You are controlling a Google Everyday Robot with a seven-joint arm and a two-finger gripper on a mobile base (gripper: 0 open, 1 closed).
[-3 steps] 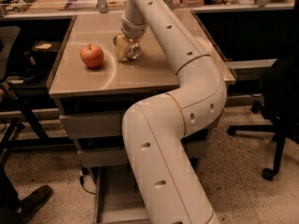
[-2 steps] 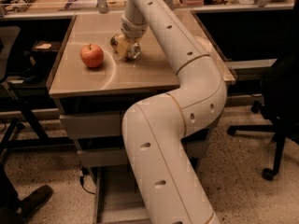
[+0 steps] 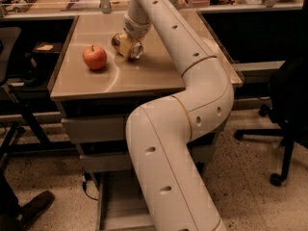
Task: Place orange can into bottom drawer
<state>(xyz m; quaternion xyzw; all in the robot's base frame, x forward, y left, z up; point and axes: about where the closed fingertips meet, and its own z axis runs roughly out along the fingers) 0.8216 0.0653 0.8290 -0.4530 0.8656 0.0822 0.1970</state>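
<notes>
The orange can (image 3: 126, 45) is tilted on its side at the back middle of the cabinet top (image 3: 120, 78), its silvery end facing me. My gripper (image 3: 129, 38) comes down from above at the end of the white arm (image 3: 192, 81) and is shut on the can, holding it at the surface. The bottom drawer (image 3: 115, 201) is pulled open at floor level below the cabinet, and the arm's lower link hides much of it. The two upper grey drawers (image 3: 91, 129) are shut.
A red apple (image 3: 95, 57) sits on the top, left of the can. A black office chair (image 3: 288, 109) stands to the right. A dark desk and chair legs are on the left, and a shoe (image 3: 29, 208) is on the floor at bottom left.
The gripper and the can have shifted a little to the left and back, toward the apple. The apple has not moved.
</notes>
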